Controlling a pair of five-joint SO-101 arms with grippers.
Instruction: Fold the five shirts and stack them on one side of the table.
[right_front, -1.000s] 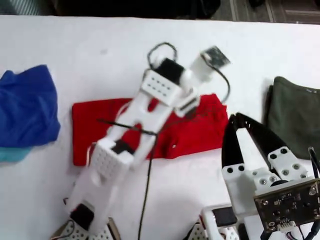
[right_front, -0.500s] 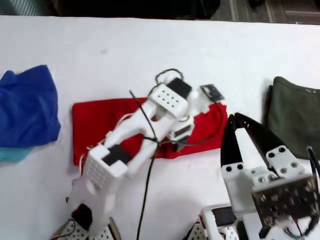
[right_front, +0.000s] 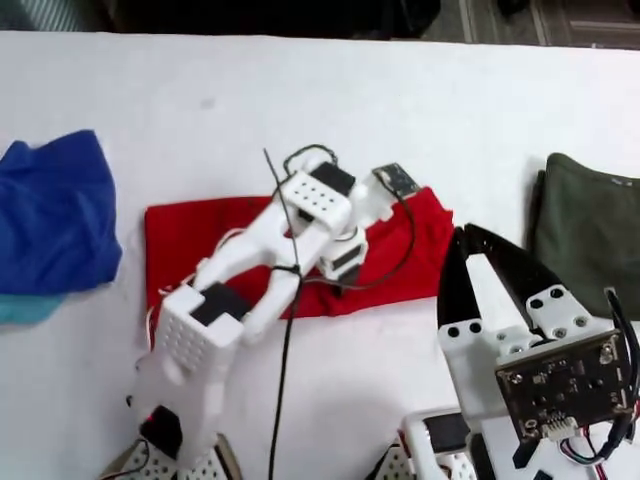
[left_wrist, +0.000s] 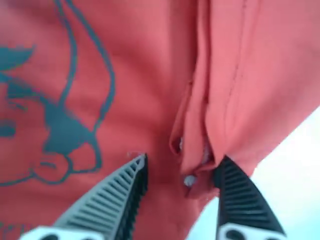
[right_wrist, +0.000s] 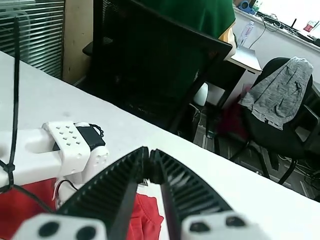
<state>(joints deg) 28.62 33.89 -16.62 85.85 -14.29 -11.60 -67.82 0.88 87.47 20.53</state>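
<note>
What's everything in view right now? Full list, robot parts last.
table: 1, white, under everything
red shirt: 1, red with a dark print, table centre, partly folded
blue shirt: 1, blue, bunched at the table's left edge
light-blue cloth: 1, light blue, peeking out from under the blue shirt
dark green shirt: 1, dark green, at the table's right edge
office chair: 1, black, behind the table
grey garment: 1, grey, draped over a second chair farther back
left tool: 1, fingers open, astride the red shirt's folded hem
right tool: 1, fingers shut, raised at the table's near right
</note>
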